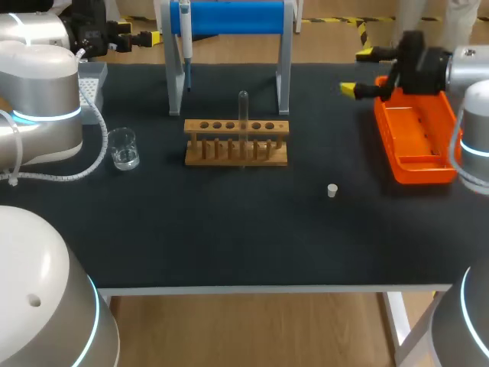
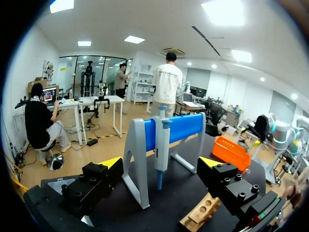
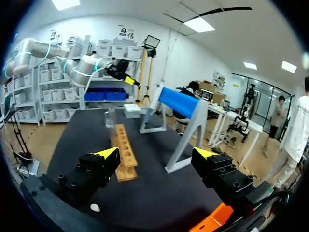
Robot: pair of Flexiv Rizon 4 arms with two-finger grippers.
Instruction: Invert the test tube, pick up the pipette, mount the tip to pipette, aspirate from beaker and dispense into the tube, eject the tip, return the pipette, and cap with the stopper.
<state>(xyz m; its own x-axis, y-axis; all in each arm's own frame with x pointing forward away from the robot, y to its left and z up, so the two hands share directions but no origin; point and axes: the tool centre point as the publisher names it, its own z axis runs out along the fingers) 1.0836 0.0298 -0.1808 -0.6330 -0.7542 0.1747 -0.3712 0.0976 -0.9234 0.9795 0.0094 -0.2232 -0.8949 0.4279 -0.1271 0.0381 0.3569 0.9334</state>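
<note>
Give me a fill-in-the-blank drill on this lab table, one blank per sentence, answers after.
The test tube stands in the wooden ____.
The pipette hangs on the ____ stand.
The tray is coloured ____.
The left gripper and right gripper both have jaws ____.
Missing words: rack, blue, orange, open.

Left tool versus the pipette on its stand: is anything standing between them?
Nothing visible does. In the left wrist view the pipette hangs straight ahead of the open left tool. The stand's grey upright sits just beside the pipette, not in front of it.
</note>
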